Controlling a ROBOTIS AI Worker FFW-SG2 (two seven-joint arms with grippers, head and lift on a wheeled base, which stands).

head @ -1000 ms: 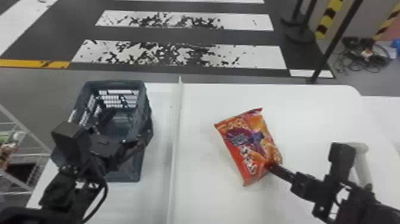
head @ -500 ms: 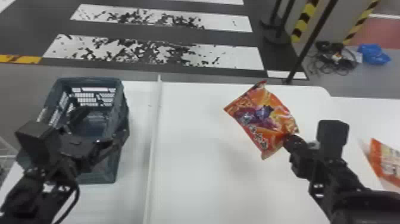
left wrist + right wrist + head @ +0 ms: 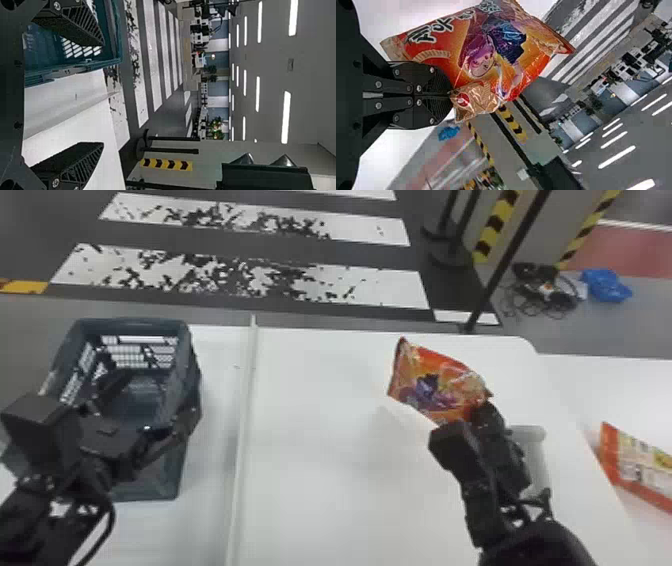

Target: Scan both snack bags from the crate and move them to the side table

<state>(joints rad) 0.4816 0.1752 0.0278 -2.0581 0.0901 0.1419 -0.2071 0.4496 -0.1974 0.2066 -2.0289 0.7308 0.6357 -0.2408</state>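
Over the right part of the white table, an orange snack bag [image 3: 440,382] hangs from my right gripper [image 3: 485,410]. In the right wrist view the right gripper [image 3: 451,95] is shut on a corner of that snack bag [image 3: 502,51]. A second orange snack bag [image 3: 642,467] lies on the side table [image 3: 575,390] at the far right. My left gripper [image 3: 145,405] is at the near side of the dark crate [image 3: 187,390], over its opening. Its fingers stand wide apart in the left wrist view, where the left gripper [image 3: 101,95] is beside the crate [image 3: 79,69].
A raised white strip [image 3: 242,430] runs front to back between the crate and the main white table [image 3: 320,430]. A light grey cylindrical object [image 3: 535,460] shows behind the right arm. Past the table stand black posts [image 3: 505,265] and cables on the floor.
The right gripper has carried the snack bag to the right, and the bag has turned. The head view has shifted right, bringing in the second bag. The left gripper stays by the crate.
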